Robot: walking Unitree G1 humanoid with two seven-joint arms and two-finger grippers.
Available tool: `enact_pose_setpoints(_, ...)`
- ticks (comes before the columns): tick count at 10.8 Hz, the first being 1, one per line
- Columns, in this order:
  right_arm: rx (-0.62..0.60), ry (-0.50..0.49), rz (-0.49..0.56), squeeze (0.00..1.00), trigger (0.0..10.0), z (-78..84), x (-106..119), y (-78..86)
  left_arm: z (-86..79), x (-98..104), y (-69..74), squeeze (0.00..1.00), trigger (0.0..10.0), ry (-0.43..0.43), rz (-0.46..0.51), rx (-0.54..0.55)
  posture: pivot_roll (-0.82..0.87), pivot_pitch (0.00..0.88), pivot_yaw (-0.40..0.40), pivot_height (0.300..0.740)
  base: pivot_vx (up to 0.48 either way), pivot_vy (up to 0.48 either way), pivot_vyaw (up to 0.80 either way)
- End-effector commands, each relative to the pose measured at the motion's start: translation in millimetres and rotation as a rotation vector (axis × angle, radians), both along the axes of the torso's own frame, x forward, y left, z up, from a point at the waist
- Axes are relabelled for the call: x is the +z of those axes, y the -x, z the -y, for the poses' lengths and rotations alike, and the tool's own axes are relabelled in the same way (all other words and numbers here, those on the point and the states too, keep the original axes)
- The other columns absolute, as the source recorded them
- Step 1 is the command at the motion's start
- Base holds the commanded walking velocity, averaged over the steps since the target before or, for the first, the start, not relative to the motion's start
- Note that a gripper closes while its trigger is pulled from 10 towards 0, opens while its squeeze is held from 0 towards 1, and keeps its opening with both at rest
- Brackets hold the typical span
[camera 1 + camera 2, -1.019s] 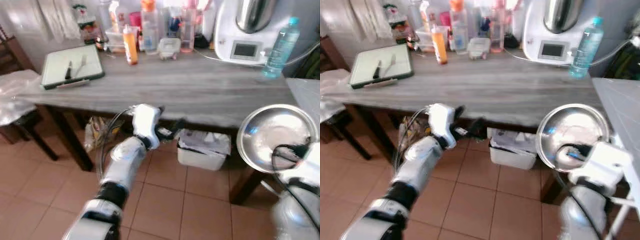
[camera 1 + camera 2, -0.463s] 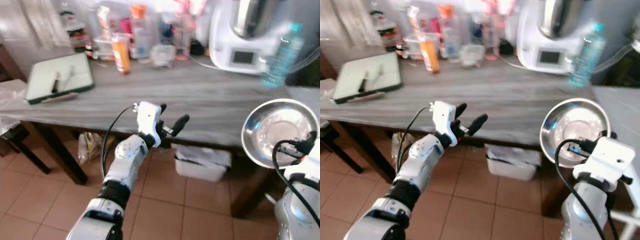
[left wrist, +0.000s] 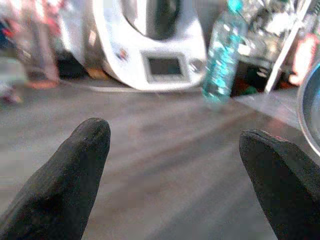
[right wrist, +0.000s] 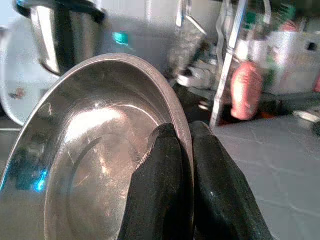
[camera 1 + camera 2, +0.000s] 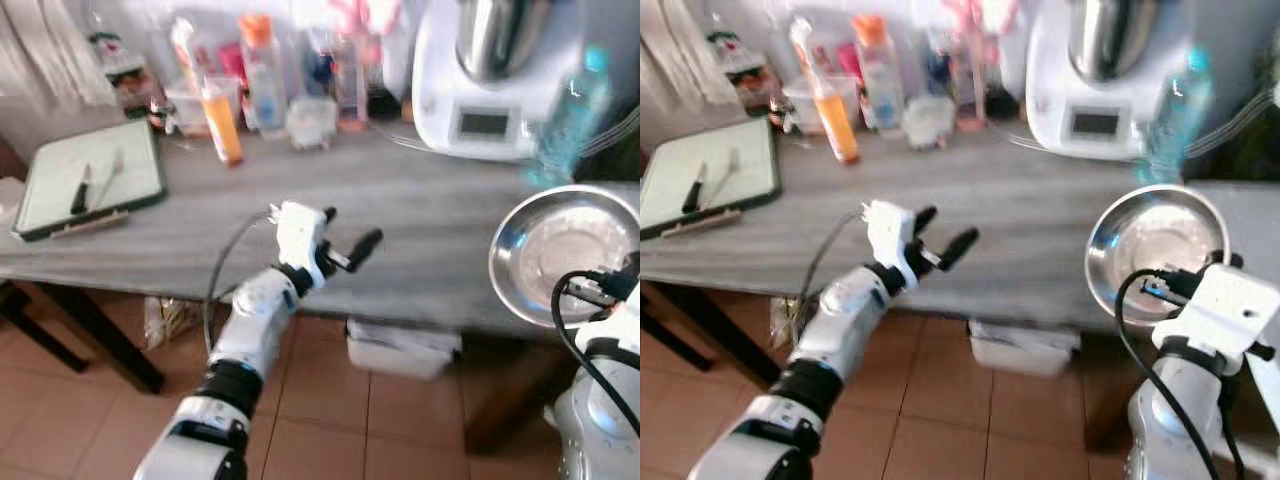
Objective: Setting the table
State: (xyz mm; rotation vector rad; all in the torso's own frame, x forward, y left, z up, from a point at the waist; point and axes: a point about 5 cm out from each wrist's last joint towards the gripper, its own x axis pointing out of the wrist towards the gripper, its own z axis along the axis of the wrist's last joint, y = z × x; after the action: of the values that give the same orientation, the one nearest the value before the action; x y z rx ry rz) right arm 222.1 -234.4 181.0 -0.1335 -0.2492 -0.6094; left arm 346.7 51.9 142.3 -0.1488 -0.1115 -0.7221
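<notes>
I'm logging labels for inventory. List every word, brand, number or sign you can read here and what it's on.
None can be read.
White kitchen machine: its screen is blank and blurred.
Orange bottle: label blurred.
Turquoise water bottle: label blurred.
Bottles at the back: labels too blurred.

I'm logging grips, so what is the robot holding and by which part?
The right claw pinches the metal bowl by its rim; the left claw is open, holding nothing.

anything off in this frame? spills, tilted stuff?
No spills or damage. The metal bowl is tipped up on edge, held by its rim in the right gripper near the table's right end. The left gripper hovers open over the table.
</notes>
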Motion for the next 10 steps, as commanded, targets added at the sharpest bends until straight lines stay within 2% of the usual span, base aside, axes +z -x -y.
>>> enact_pose_setpoints(1,0.025,-0.007,0.018,0.00,10.0,-7.6,3,-2.1,-10.3,-1,-1.7,0.00,10.0,-0.016,-0.008,0.018,-0.05,0.064,0.059,0.740,0.360,0.000,0.00)
enact_pose_setpoints(2,0.026,-0.009,0.016,0.00,10.0,-8.4,2,-2.4,-12.0,-1,-1.8,0.00,10.0,-0.023,-0.007,0.018,-0.05,0.068,0.061,0.740,0.345,0.000,0.00)
enact_pose_setpoints(4,0.026,-0.013,0.010,0.00,10.0,-7.9,0,-2.1,-14.8,0,0.5,0.00,10.0,-0.029,-0.001,-0.008,-0.04,0.071,0.061,0.740,0.000,0.000,0.00)
enact_pose_setpoints(8,0.038,-0.008,0.004,0.00,10.0,-8.6,0,-3.6,-29.9,4,15.7,0.00,10.0,-0.133,-0.003,-0.292,-0.03,0.066,0.051,0.740,0.000,0.000,0.00)
enact_pose_setpoints(10,0.055,-0.014,0.001,0.00,10.0,-10.6,-2,-7.0,-30.9,8,22.4,0.00,10.0,-0.178,-0.023,-0.430,-0.03,0.065,0.050,0.740,0.000,0.000,0.00)
